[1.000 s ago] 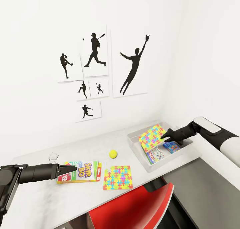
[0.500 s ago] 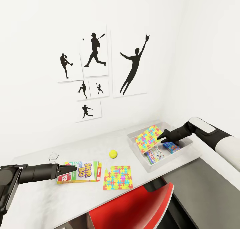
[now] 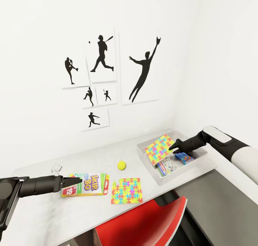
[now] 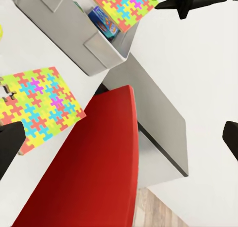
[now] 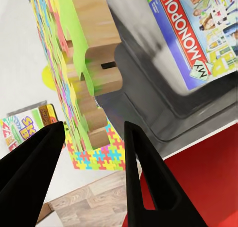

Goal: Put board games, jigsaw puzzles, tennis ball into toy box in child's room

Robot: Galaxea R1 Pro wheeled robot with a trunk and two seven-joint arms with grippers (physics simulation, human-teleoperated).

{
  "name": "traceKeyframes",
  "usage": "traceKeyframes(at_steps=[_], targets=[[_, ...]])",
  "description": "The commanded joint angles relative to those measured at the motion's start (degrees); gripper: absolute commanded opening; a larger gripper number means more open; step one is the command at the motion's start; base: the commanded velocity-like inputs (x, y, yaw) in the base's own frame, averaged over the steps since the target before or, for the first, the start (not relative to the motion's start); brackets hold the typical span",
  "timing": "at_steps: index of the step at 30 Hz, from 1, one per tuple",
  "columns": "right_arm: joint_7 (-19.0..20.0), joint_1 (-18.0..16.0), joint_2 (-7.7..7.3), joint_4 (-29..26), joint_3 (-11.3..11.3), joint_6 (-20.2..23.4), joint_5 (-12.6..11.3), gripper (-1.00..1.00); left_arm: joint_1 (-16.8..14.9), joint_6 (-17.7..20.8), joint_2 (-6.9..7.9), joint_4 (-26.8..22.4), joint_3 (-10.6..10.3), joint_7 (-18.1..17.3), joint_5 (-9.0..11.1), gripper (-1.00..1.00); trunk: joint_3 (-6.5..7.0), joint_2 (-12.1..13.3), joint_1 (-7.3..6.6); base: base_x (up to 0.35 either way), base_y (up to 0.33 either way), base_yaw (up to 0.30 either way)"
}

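- Right gripper [image 3: 172, 147]: fingers spread, tilted jigsaw puzzle [image 3: 159, 148] between them, over the toy box [image 3: 148, 160].
- Left gripper [image 3: 79, 181]: fingers apart, gripping nothing, its tips over the SKIP-BO game [image 3: 89, 184].
- Tennis ball [image 3: 122, 164] at two o'clock from SKIP-BO; second puzzle [image 3: 127, 191] at four, flat on the table [image 3: 46, 210].

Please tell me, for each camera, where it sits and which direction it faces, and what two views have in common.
Head: high up, facing forward and down at the table; both arms show.
Left wrist: beside the left gripper, looking past a red chair; its dark fingertips show.
Right wrist: at the right gripper, fingers either side of the tilted jigsaw puzzle over the toy box.
Shared: all show that puzzle.
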Motion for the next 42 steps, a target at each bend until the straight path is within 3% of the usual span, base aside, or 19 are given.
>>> traceKeyframes(at_steps=[1,42], targets=[[-0.33,-0.10,-0.07,0.01,0.29,0.00,-0.54,-1.00,-0.06,0.60,-0.01,-0.05,0.07,-0.44,-0.45,1.00,-0.14,-0.14,0.04,0.000,0.000,0.000],[-0.36,-0.67,-0.13,6.40,-0.13,0.00,-0.51,-1.00,-0.06,0.60,-0.05,-0.05,0.16,-0.43,-0.57,1.00,-0.14,-0.14,0.04,0.000,0.000,0.000]])
